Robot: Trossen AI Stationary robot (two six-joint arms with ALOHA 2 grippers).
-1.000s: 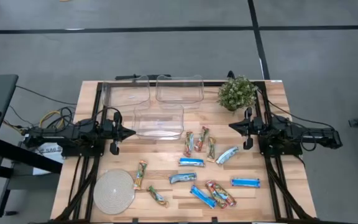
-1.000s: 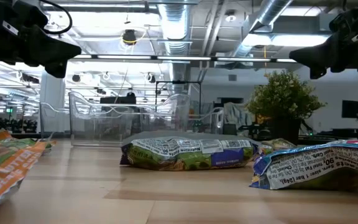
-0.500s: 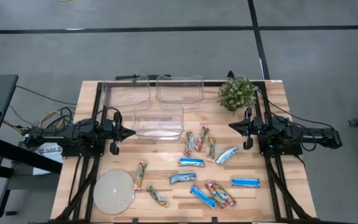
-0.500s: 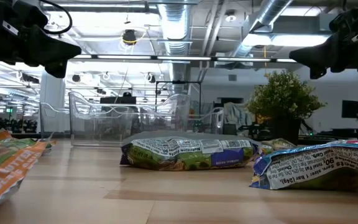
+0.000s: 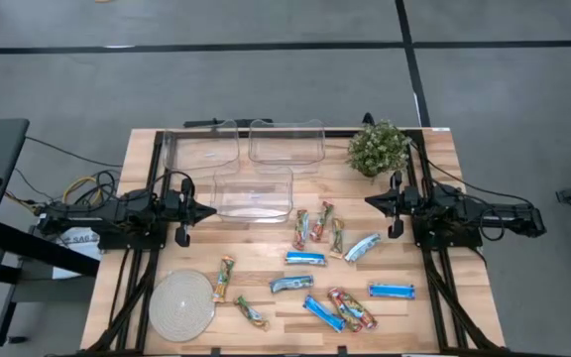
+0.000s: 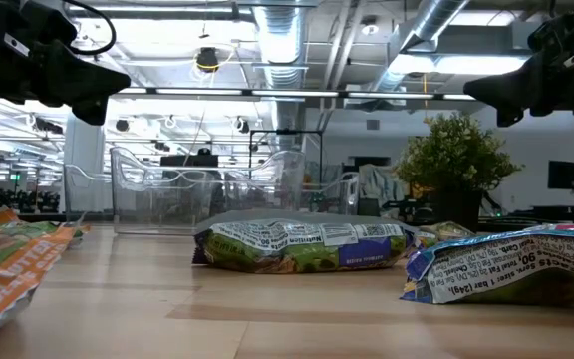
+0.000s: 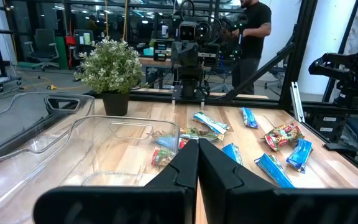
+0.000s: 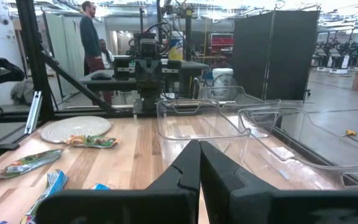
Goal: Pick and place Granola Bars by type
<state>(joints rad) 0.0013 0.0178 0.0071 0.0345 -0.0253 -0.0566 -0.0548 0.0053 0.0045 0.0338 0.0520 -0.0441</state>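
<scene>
Granola bars lie flat and scattered on the wooden table's near right half: bright blue ones (image 5: 304,258), (image 5: 392,291), a silvery-blue one (image 5: 362,246), multicoloured ones (image 5: 322,220), (image 5: 225,277). In the low view a multicoloured bar (image 6: 302,244) and a blue bar (image 6: 511,264) lie close to the camera. My left gripper (image 5: 212,209) hovers shut at the table's left side, beside a clear bin. My right gripper (image 5: 369,201) hovers shut at the right side, near the plant. Both wrist views show the fingertips closed together (image 7: 198,144), (image 8: 199,146).
Three clear plastic bins (image 5: 254,191), (image 5: 285,141), (image 5: 203,151) stand at the table's far middle. A small potted plant (image 5: 377,148) sits at the far right, a round pale disc (image 5: 181,304) at the near left corner. People stand in the room beyond (image 8: 91,34).
</scene>
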